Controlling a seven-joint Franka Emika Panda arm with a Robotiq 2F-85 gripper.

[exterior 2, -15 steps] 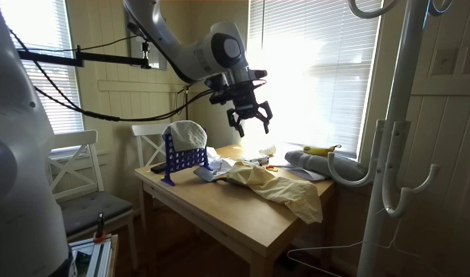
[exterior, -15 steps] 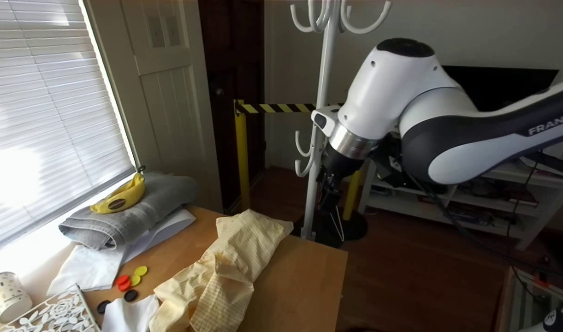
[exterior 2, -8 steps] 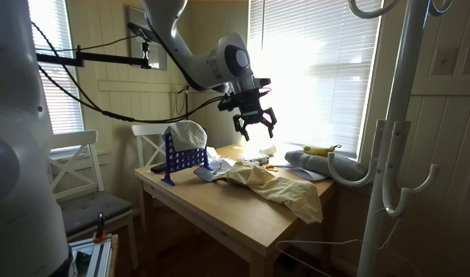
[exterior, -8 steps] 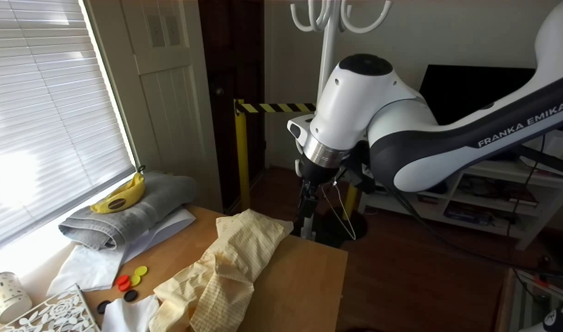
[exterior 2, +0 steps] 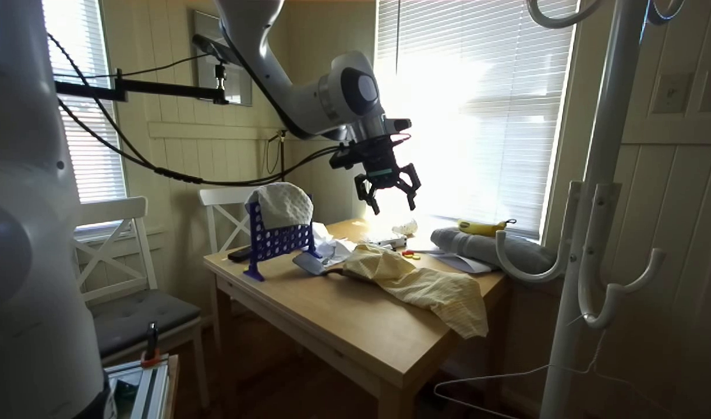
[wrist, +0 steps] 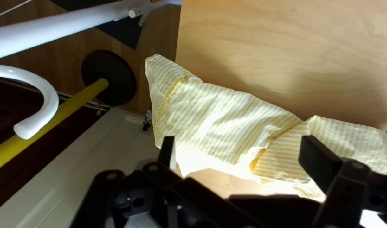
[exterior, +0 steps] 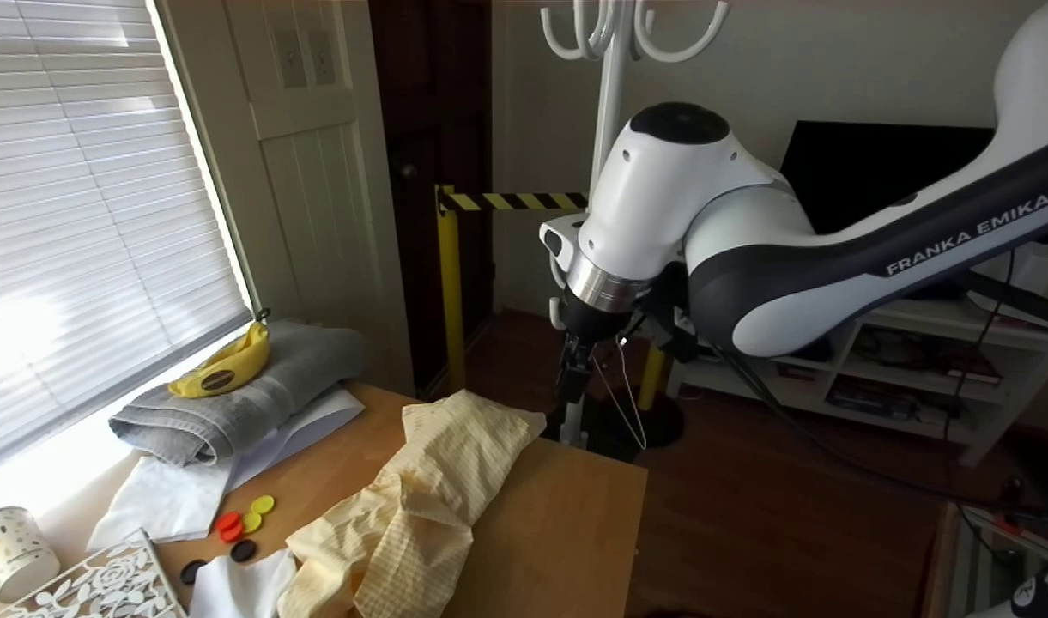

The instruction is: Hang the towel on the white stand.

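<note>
The yellow-and-white striped towel (exterior: pixel 442 481) lies crumpled along the table, one end over its edge. It also shows in an exterior view (exterior 2: pixel 413 279) and, below the jaws, in the wrist view (wrist: pixel 218 117). My gripper (exterior 2: pixel 395 208) is open and empty, above the towel and apart from it. In the wrist view the gripper (wrist: pixel 237 144) has its fingers wide apart with nothing between them. The white stand (exterior: pixel 609 112), with curved hooks, stands beyond the table's end. It also shows in an exterior view (exterior 2: pixel 588 174) and at upper left in the wrist view (wrist: pixel 63 25).
A wire hanger (exterior 2: pixel 489 375) hangs from a low stand hook. A rolled grey towel (exterior: pixel 275 386) bears a yellow banana pouch (exterior: pixel 227 365). A purple frame (exterior 2: pixel 279 240) with white cloth and a spatula (exterior 2: pixel 310 263) are on the table (exterior 2: pixel 332 314). A yellow post (exterior: pixel 451 292) stands behind.
The arm has come lower and toward the table, with the gripper still open. In the last half second it has hardly moved. The wire hanger swings. The towel has not moved.
</note>
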